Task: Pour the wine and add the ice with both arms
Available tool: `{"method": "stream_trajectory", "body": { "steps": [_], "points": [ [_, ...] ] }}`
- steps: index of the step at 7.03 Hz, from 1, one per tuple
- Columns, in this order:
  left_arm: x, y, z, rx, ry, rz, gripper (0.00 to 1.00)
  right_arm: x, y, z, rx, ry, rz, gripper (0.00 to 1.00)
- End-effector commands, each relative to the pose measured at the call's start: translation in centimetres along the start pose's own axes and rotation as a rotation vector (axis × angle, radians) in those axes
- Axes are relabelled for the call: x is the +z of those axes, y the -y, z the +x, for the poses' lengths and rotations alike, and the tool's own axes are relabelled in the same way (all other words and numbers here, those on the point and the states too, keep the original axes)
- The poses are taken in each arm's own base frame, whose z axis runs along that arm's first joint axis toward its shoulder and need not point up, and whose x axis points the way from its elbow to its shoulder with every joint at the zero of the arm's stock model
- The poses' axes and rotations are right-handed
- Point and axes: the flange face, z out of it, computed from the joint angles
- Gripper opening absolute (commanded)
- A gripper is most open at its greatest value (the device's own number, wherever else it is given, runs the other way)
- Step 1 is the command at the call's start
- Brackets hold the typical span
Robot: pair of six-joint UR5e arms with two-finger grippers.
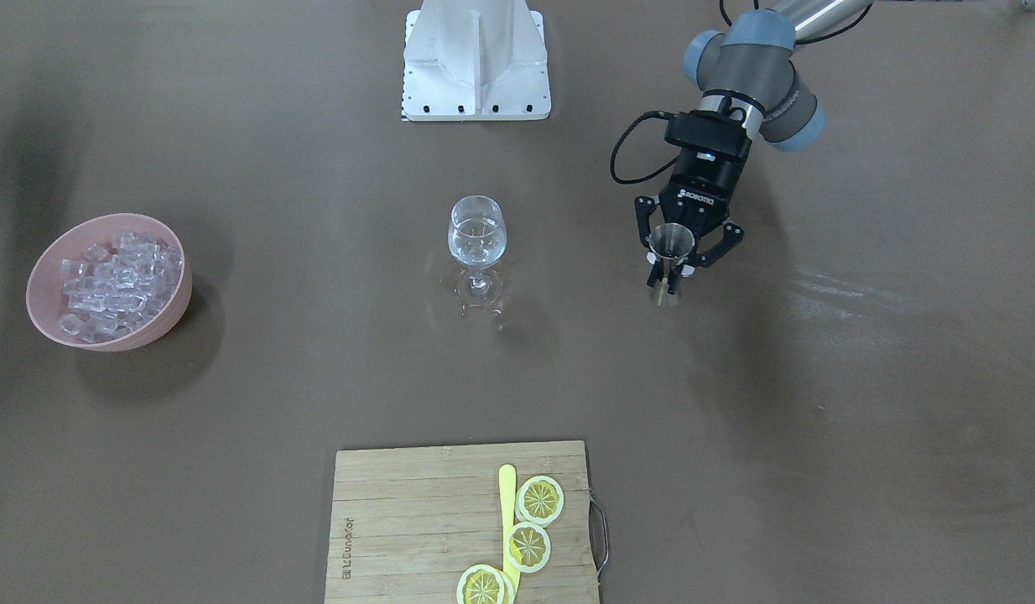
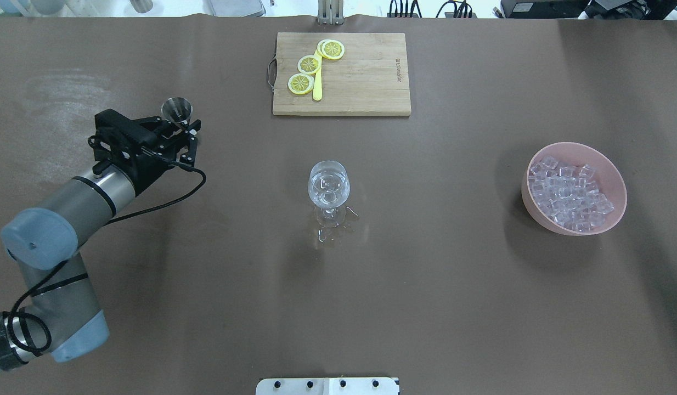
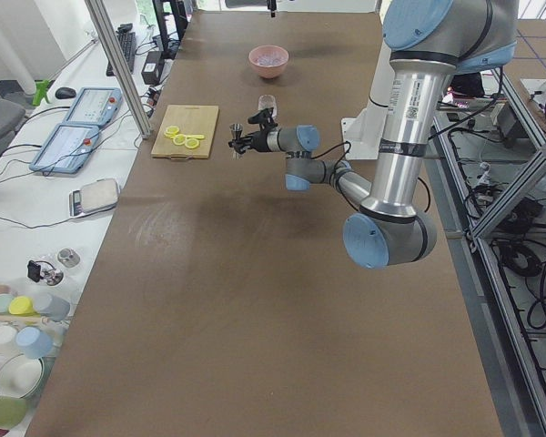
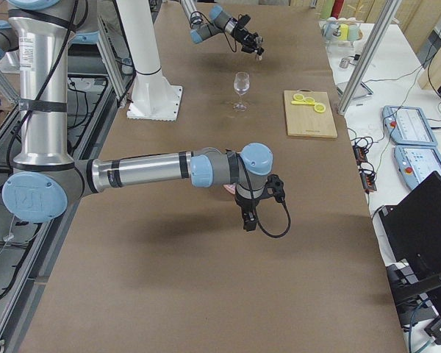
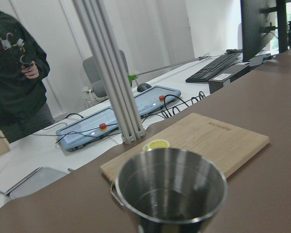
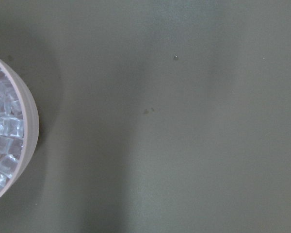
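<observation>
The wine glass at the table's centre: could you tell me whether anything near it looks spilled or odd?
Yes: glossy clear patches lie on the table around the wine glass's foot, seemingly spilled liquid, though perhaps partly refracted light. The glass stands upright; nothing else stands out.

Right gripper [image 4: 246,224]: shown in the exterior right view only; the jaws stand open. Pink bowl [image 6: 33,121]: cut off by the right wrist view's left edge. Steel cup [image 5: 170,187]: base cut off by the left wrist view's bottom edge.
</observation>
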Motion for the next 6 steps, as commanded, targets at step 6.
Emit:
{"method": "stream_trajectory", "body": {
  "steps": [6],
  "points": [
    [3.0,-10.3,-23.5,-0.352,0.065,-0.291,0.0,0.2,0.3,-0.6,0.004,0.002,-0.004,1.0]
  ]
}}
